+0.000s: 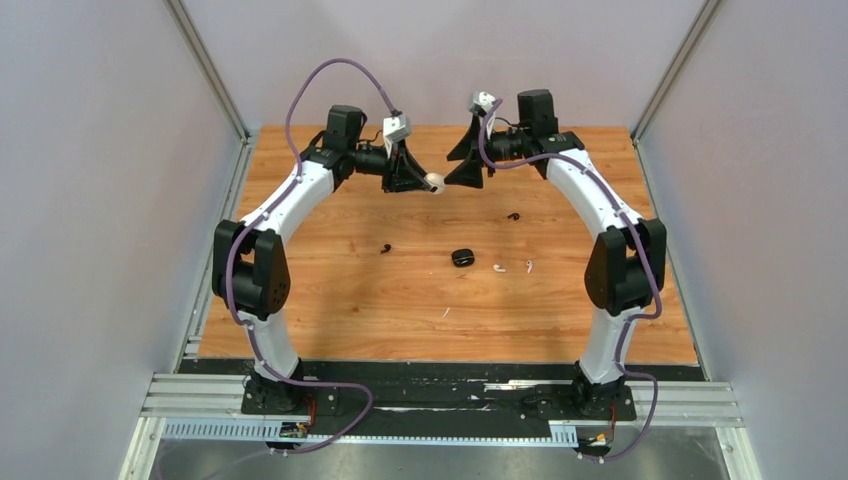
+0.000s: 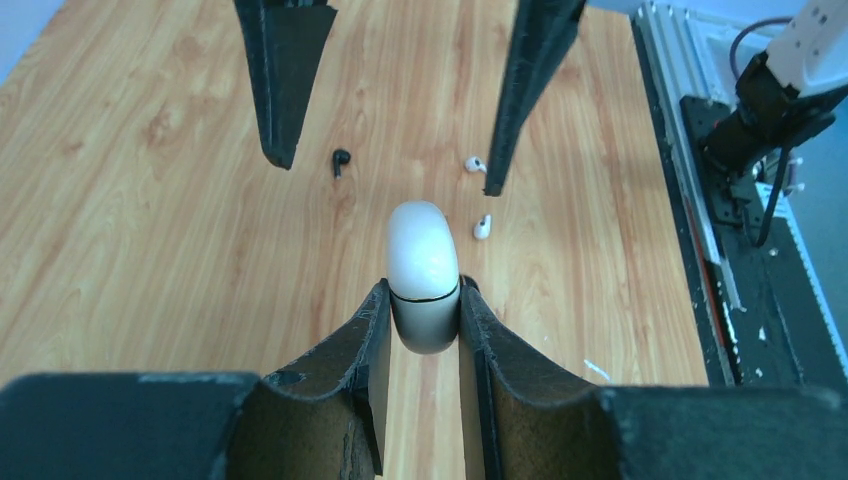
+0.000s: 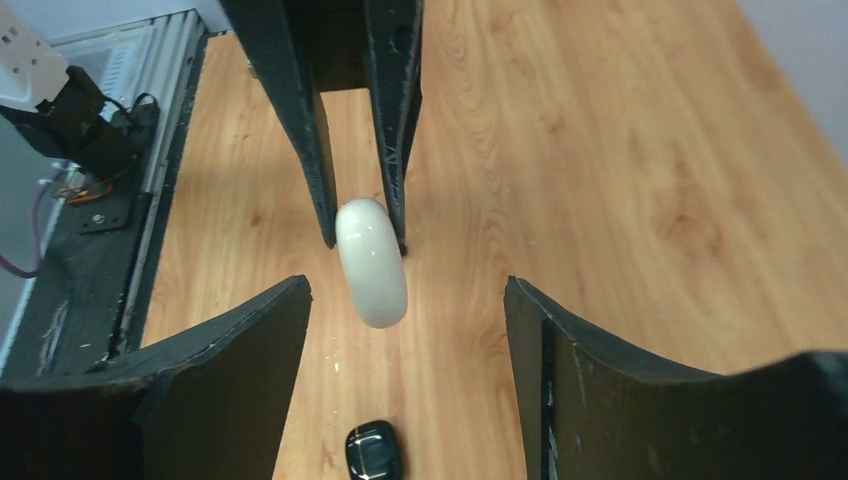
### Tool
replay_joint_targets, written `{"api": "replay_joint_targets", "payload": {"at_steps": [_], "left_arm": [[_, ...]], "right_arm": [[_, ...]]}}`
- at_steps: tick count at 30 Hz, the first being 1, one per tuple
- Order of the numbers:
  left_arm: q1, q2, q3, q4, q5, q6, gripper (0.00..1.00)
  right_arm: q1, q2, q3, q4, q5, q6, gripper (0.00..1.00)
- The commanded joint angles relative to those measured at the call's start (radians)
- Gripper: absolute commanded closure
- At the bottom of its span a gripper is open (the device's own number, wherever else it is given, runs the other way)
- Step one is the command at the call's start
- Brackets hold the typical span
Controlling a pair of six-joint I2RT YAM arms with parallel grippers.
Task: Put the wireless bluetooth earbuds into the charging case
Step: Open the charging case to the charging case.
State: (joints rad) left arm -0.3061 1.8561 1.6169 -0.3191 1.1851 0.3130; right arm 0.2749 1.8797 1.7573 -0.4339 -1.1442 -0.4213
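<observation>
A closed white charging case (image 2: 424, 262) hangs in the air above the far middle of the table, with my left gripper (image 2: 424, 292) shut on its lower half. My right gripper (image 3: 405, 287) faces it, open, its fingers apart on either side of the white case (image 3: 371, 262) and not touching it. On the table lie two white earbuds (image 1: 498, 267) (image 1: 529, 266) and two black earbuds (image 1: 385, 249) (image 1: 514, 216). The left wrist view shows one black earbud (image 2: 340, 160) and both white earbuds (image 2: 475, 164) (image 2: 482, 227) below.
A black charging case (image 1: 462, 257) sits closed on the wooden table (image 1: 330, 300) near the white earbuds, and shows in the right wrist view as the black case (image 3: 374, 452). Grey walls surround the table. An aluminium rail (image 1: 440, 400) runs along the near edge.
</observation>
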Motion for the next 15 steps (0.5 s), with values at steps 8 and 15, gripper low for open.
{"api": "replay_joint_targets", "payload": {"at_steps": [8, 15], "left_arm": [[-0.002, -0.049, -0.026, -0.112, -0.024, 0.233, 1.00], [-0.011, -0.054, -0.003, -0.141, -0.018, 0.241, 1.00]], "right_arm": [[0.020, 0.058, 0.075, -0.181, -0.122, -0.153, 0.39], [0.039, 0.048, 0.036, -0.189, -0.101, -0.192, 0.43]]}}
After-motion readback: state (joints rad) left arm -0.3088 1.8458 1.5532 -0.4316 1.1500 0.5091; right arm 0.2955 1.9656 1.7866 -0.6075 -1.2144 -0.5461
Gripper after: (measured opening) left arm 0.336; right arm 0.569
